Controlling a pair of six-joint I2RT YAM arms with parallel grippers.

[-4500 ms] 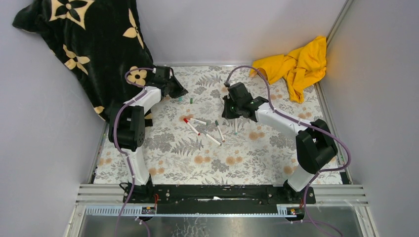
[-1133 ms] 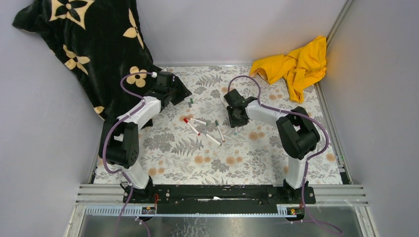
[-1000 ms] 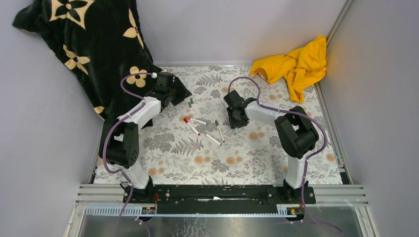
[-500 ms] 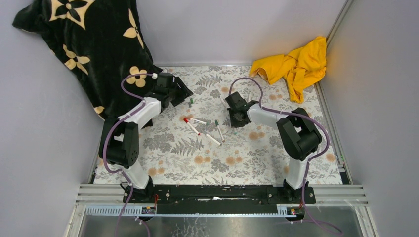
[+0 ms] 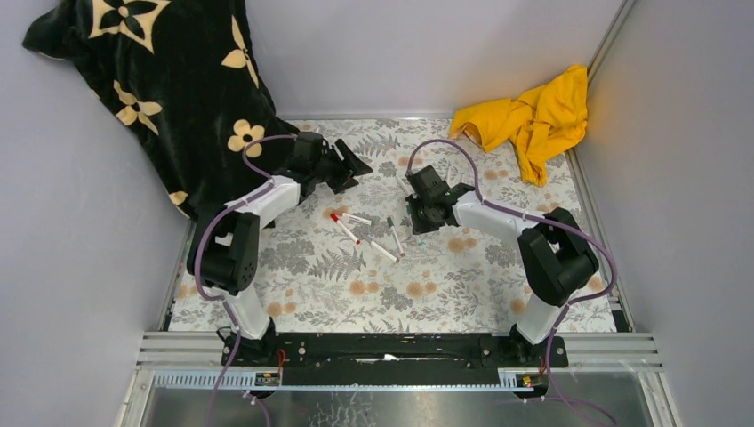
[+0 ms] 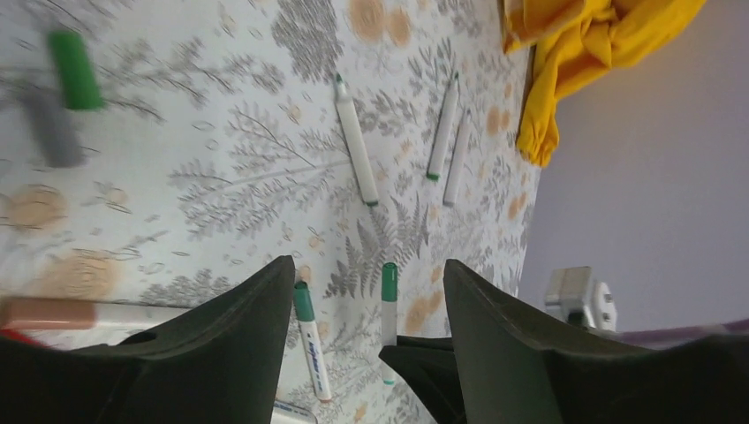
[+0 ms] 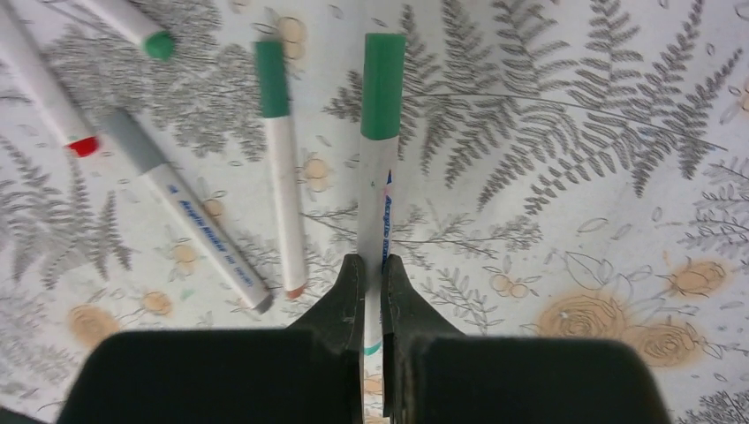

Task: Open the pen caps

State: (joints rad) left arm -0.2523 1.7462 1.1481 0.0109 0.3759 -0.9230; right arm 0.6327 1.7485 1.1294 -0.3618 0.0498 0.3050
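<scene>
My right gripper is shut on the white barrel of a pen whose green pen cap points away from me, still on. From above, this gripper sits low over the mat, right of the pen cluster. Beside the held pen lie a green-capped pen, a grey-capped pen and a red-tipped pen. My left gripper is open and holds nothing; from above it hovers left of the right one. A loose green cap and a loose grey cap lie on the mat.
A floral mat covers the table. A crumpled yellow cloth lies at the back right corner, and a black flowered blanket hangs at the back left. More pens are scattered mid-mat, and three lie farther back.
The right gripper has closed on the green-capped pen's barrel. The left arm has swung right toward the middle of the mat, its jaws opening wider.
</scene>
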